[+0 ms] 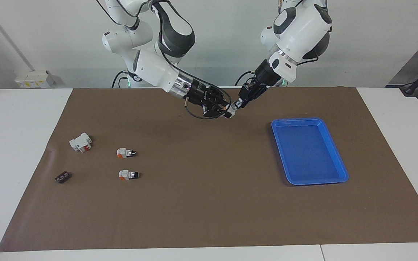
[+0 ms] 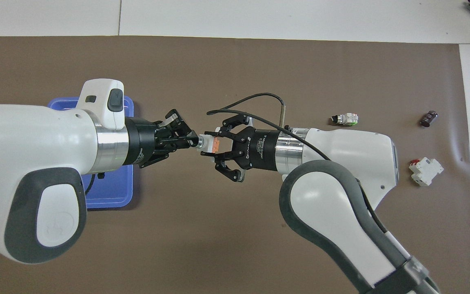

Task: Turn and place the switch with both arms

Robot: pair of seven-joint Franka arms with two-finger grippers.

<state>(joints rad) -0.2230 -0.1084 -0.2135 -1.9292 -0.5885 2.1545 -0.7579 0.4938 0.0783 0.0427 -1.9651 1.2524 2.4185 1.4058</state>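
A switch (image 1: 232,108) (image 2: 208,145), white with an orange block, hangs in the air over the brown mat (image 1: 209,203) between the two arms. My right gripper (image 1: 226,111) (image 2: 213,145) is shut on its orange-and-white body. My left gripper (image 1: 238,102) (image 2: 194,141) comes from the tray's side, and its fingertips are closing around the switch's knob end. Two more switches (image 1: 125,152) (image 1: 128,175) lie on the mat toward the right arm's end. Only one of them (image 2: 344,119) shows in the overhead view.
A blue tray (image 1: 308,152) (image 2: 112,188) sits on the mat toward the left arm's end, partly under the left arm from above. A white block with a red part (image 1: 80,142) (image 2: 425,171) and a small black piece (image 1: 62,177) (image 2: 428,118) lie at the right arm's end.
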